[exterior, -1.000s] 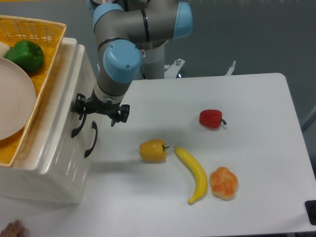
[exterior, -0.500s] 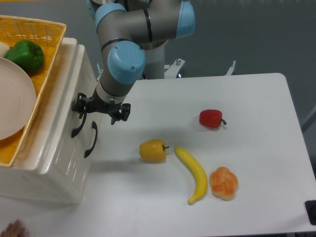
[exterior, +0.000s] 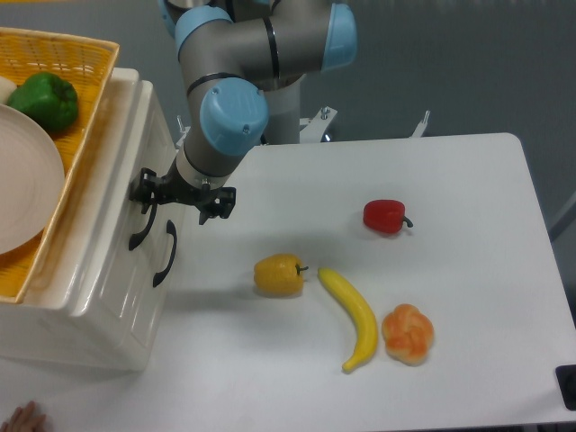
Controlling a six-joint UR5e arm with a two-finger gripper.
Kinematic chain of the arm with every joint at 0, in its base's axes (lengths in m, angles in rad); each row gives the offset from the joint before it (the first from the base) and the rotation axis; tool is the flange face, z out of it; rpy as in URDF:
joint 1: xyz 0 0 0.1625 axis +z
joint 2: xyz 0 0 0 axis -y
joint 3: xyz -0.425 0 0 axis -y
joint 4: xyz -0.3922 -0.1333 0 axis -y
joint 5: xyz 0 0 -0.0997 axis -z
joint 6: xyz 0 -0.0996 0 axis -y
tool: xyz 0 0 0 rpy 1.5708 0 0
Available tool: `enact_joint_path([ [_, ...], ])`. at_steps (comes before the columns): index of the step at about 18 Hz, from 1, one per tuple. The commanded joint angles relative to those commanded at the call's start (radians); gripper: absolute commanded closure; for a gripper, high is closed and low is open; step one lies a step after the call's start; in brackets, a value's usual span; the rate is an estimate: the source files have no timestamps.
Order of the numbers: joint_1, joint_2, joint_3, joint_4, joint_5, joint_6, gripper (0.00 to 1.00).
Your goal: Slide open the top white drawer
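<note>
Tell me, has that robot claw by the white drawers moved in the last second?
Yes, barely. The gripper crept upward in the picture, judged against the unmoved yellow pepper.

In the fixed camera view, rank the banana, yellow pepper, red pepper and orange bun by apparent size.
1. banana, clearly the longest.
2. orange bun and yellow pepper: these look alike, so I won't separate them.
3. red pepper, smallest, though it lies farther from the camera.

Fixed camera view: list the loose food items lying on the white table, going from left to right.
yellow pepper → banana → red pepper → orange bread roll
</note>
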Motion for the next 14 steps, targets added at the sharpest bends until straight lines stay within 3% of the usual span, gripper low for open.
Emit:
enact_joint_path([
  [14, 0.002, -0.008, 0.006, 0.011, 0.014, 0.006, 0.0],
])
